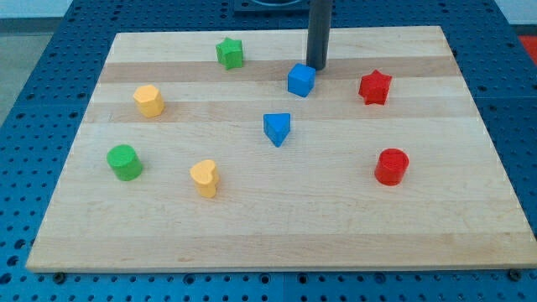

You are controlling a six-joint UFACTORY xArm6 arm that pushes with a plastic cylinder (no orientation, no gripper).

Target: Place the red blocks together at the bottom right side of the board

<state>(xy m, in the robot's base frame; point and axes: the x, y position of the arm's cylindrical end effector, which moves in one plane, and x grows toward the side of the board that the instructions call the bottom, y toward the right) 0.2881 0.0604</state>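
A red star block point(375, 87) sits at the upper right of the wooden board point(277, 235). A red cylinder block point(391, 166) sits lower, at the right, about a block's width right of the star's column. My tip point(316, 66) is near the view's top centre, just above and to the right of a blue cube point(301, 80), close to touching it. The tip is well left of the red star and far above the red cylinder.
A blue triangular block point(277, 128) lies at the centre. A green star point(230, 53) is at the top left of centre. A yellow hexagonal block point(148, 100), a green cylinder point(124, 162) and a yellow heart block point(204, 178) lie on the left half.
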